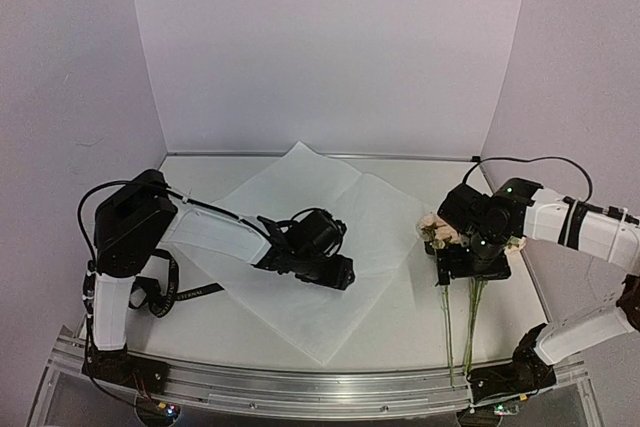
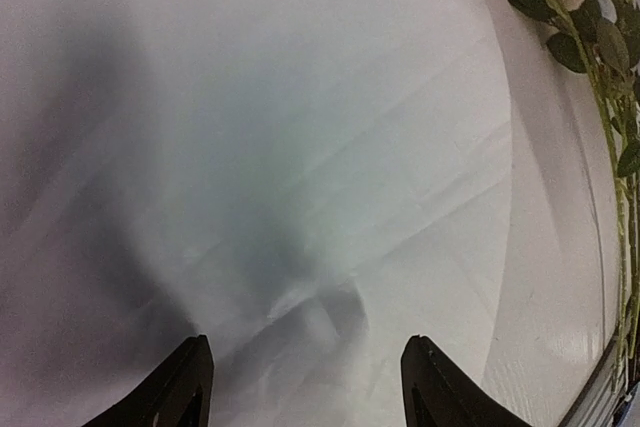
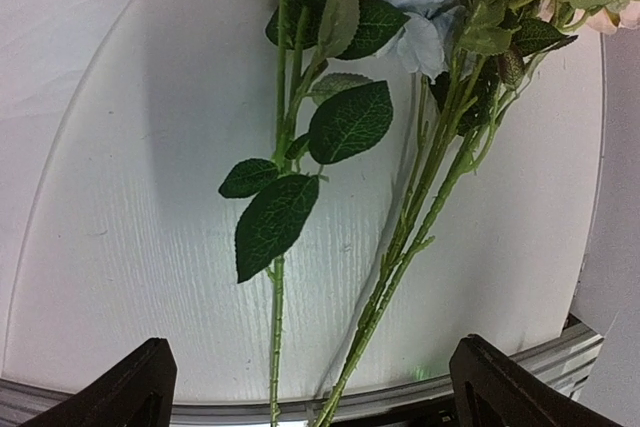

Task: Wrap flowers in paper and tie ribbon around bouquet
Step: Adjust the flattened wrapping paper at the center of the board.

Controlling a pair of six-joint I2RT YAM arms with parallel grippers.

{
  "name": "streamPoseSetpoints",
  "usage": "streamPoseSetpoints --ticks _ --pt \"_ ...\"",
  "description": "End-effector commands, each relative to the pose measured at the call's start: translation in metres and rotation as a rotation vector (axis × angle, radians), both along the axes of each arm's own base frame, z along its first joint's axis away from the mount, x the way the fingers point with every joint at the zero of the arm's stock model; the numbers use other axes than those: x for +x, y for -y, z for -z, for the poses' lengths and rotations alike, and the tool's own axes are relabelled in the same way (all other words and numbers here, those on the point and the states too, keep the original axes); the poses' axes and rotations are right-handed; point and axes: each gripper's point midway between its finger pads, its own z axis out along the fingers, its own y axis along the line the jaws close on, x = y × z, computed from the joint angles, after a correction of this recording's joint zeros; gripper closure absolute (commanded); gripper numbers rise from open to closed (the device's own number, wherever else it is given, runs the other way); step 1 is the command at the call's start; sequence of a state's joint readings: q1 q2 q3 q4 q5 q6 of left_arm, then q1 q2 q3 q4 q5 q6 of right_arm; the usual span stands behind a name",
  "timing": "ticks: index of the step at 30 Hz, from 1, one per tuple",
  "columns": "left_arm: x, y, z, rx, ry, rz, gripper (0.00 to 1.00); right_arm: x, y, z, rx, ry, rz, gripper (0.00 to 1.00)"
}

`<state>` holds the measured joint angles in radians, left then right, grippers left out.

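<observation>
Several flowers (image 3: 350, 122) on table (image 1: 400, 327), beside paper (image 1: 300, 202)

Flowers (image 1: 469, 315): blooms mostly hidden beneath right arm (image 1: 560, 222)

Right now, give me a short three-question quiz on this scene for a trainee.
1. True or false: the flowers lie on the paper.
2. Which hand hangs over the flowers? A left, B right, C neither.
3. What lies under the left hand?

Key
1. False: they lie on the table, to the right of the paper.
2. B: the right hand, with its jaws open.
3. The paper, spread flat.
</observation>
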<state>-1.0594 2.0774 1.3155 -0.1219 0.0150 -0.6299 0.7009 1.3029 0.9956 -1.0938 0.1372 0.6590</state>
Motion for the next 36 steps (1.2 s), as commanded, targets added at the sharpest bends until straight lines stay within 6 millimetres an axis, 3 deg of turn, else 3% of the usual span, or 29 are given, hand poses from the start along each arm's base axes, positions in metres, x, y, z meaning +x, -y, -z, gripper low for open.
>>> streamPoseSetpoints --ticks 1,5,11,17,27,36 --pt "-0.009 0.027 -0.004 -0.007 0.026 0.057 0.34 -0.004 0.008 -0.001 0.008 -0.019 -0.005 0.02" --pt "-0.019 0.016 0.014 0.076 0.007 0.049 0.35 -0.007 0.009 0.001 0.017 -0.038 -0.028 0.02" --pt "-0.046 -0.024 0.036 0.198 -0.028 0.051 0.36 -0.013 0.015 0.01 0.015 -0.069 -0.045 0.02" --pt "-0.066 -0.061 0.041 0.258 -0.046 0.095 0.36 -0.02 0.021 0.028 0.05 -0.101 -0.014 0.02" --pt "-0.075 -0.062 0.032 0.233 -0.051 0.146 0.37 -0.013 0.012 0.069 0.132 -0.123 0.047 0.02" --pt "-0.074 -0.062 0.028 0.246 -0.04 0.165 0.36 -0.016 0.032 0.095 0.076 -0.139 0.123 0.02"
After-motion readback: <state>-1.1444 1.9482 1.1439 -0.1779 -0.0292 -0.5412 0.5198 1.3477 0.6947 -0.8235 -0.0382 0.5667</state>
